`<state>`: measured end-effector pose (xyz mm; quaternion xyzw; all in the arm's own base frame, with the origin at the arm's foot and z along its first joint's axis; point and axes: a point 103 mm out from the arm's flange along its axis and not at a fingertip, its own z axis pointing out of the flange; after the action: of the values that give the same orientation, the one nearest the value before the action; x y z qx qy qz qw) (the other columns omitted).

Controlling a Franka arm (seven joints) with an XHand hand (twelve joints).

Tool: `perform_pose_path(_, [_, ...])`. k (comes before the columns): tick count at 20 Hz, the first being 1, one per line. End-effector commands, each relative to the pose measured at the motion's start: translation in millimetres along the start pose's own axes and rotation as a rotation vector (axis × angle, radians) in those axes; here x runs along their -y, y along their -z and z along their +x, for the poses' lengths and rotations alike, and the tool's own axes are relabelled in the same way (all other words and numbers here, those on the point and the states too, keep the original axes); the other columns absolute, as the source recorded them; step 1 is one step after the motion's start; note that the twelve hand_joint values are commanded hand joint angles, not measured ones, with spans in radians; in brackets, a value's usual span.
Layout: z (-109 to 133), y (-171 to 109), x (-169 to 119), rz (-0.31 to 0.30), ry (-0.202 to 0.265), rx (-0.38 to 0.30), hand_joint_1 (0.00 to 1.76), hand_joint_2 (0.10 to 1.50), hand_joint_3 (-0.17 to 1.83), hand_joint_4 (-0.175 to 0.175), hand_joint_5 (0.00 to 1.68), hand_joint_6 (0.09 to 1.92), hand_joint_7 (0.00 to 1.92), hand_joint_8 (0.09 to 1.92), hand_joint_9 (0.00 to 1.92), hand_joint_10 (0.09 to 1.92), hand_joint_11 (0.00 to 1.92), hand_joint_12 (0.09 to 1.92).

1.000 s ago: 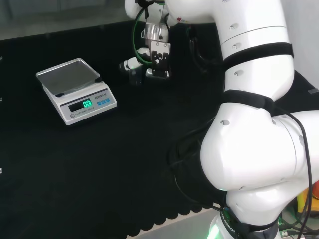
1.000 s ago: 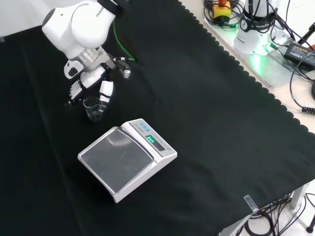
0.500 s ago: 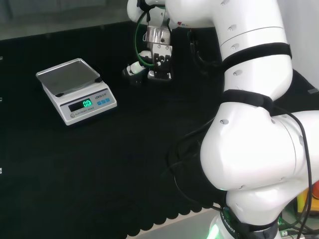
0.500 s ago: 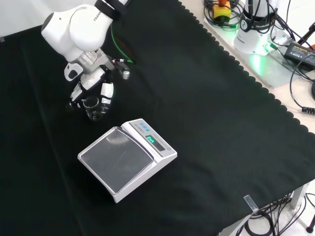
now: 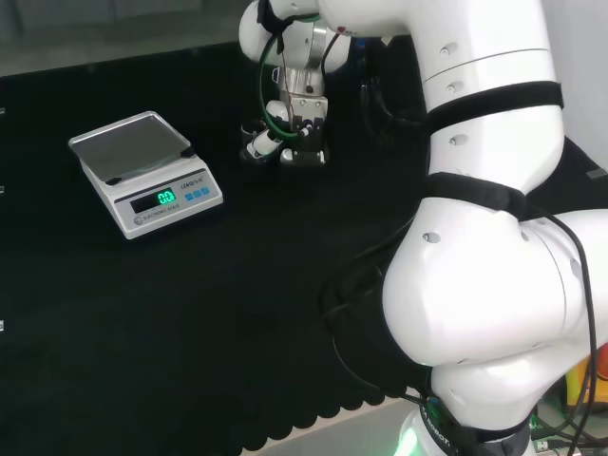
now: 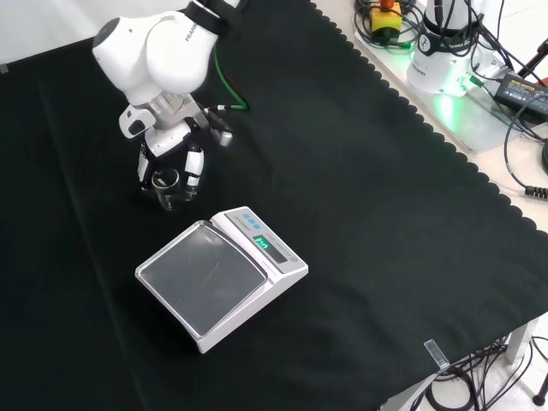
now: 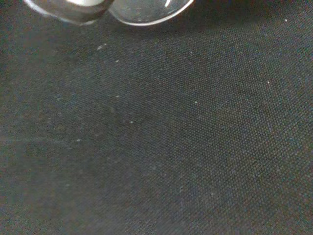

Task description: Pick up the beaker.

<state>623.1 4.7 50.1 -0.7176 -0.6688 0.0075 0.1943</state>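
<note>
A small clear glass beaker (image 6: pixel 169 187) stands upright on the black cloth, just beyond the scale's far corner in the front view. My hand (image 6: pixel 172 159) is low over it, with white and black fingers (image 6: pixel 195 164) hanging on both sides of its rim. They look fairly straight, and I cannot see that they touch the glass. In the head view the hand (image 5: pixel 291 133) sits low on the cloth to the right of the scale, thumb stretched to the left. The wrist view has the beaker's curved glass edge (image 7: pixel 146 12) beside a blurred finger (image 7: pixel 68 10), close above the cloth.
A white digital scale (image 6: pixel 218 274) with a grey pan stands near the beaker, its display lit; in the head view the scale (image 5: pixel 142 171) is left of the hand. The arm's white links (image 5: pixel 475 285) rise at that view's right. Cables and power gear (image 6: pixel 445 60) lie beyond the cloth's scalloped edge.
The hand has come down and shifted over the beaker, turning so its fingers now flank the glass. The beaker and the scale have stayed in place.
</note>
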Motion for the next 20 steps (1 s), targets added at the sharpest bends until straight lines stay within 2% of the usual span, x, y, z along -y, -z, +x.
perform_pose_path(1, [-2.6,-6.8,1.2,-0.305,0.002,-0.012,0.99,0.8,0.19,-0.083,1.01,0.63,1.12,0.72,1.31,0.55,0.92,1.19])
perform_pose_path(2, [-3.8,-8.3,1.4,-0.329,-0.001,-0.029,1.03,0.82,0.22,0.011,1.11,0.61,1.19,0.68,1.34,0.55,0.94,1.19])
perform_pose_path(3, [-4.7,-9.3,1.7,-0.351,-0.001,-0.048,1.07,0.83,0.23,0.086,1.2,0.55,1.26,0.65,1.38,0.54,0.96,1.18])
perform_pose_path(4, [-5.3,-9.2,2.5,-0.375,-0.002,-0.066,1.09,0.83,0.26,0.13,1.27,0.49,1.33,0.61,1.42,0.52,0.98,1.16])
perform_pose_path(5, [-5.7,-7.8,3.5,-0.391,-0.002,-0.084,1.11,0.81,0.3,0.154,1.33,0.42,1.38,0.56,1.46,0.49,1.0,1.15])
perform_pose_path(6, [-6.4,-4.8,4.8,-0.404,-0.003,-0.106,1.13,0.77,0.36,0.146,1.37,0.37,1.43,0.52,1.5,0.45,1.02,1.14])
perform_pose_path(7, [-7.3,0.0,6.6,-0.41,-0.005,-0.126,1.15,0.73,0.43,0.114,1.41,0.33,1.48,0.48,1.53,0.42,1.04,1.12])
perform_pose_path(9, [-7.8,15.1,10.9,-0.413,0.001,-0.158,1.18,0.65,0.57,0.017,1.46,0.29,1.56,0.42,1.58,0.36,1.08,1.1])
perform_pose_path(11, [-10.2,36.1,17.4,-0.4,0.011,-0.171,1.2,0.59,0.68,-0.064,1.48,0.29,1.62,0.38,1.63,0.31,1.1,1.08])
perform_pose_path(13, [-11.0,62.3,26.1,-0.371,0.026,-0.154,1.29,0.47,0.86,-0.123,1.48,0.31,1.63,0.31,1.66,0.27,1.12,1.06])
perform_pose_path(14, [-10.4,77.7,32.5,-0.36,0.033,-0.144,1.28,0.47,0.86,-0.144,1.48,0.32,1.65,0.3,1.67,0.26,1.13,1.06])
perform_pose_path(17, [-8.1,120.7,57.2,-0.339,0.035,-0.136,1.23,0.5,0.82,-0.171,1.48,0.35,1.69,0.3,1.69,0.25,1.13,1.06])
perform_pose_path(20, [-3.0,147.1,85.3,-0.323,0.022,-0.211,1.23,0.51,0.81,-0.175,1.48,0.35,1.7,0.3,1.7,0.25,1.13,1.06])
